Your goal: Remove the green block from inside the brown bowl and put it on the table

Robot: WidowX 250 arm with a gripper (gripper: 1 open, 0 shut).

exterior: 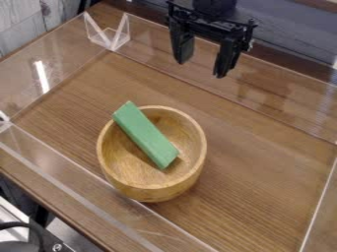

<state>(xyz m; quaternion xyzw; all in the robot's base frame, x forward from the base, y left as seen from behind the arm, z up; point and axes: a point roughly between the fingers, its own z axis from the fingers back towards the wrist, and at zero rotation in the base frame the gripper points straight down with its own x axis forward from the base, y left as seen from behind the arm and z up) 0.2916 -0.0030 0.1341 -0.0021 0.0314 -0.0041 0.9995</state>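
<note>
The green block (144, 134) lies slanted inside the brown bowl (153, 175), one end resting near the upper left rim and the other toward the bowl's middle. The bowl sits on the table (270, 167), toward the front centre. My gripper (199, 55) hangs above the back of the table, up and to the right of the bowl and well apart from it. It points down, its black fingers (224, 61) spread open with nothing between them.
Clear acrylic walls (59, 212) run along the table's edges on all sides. A small clear angled bracket (108, 33) stands at the back left corner. Bare wood surrounds the bowl to the right and behind it.
</note>
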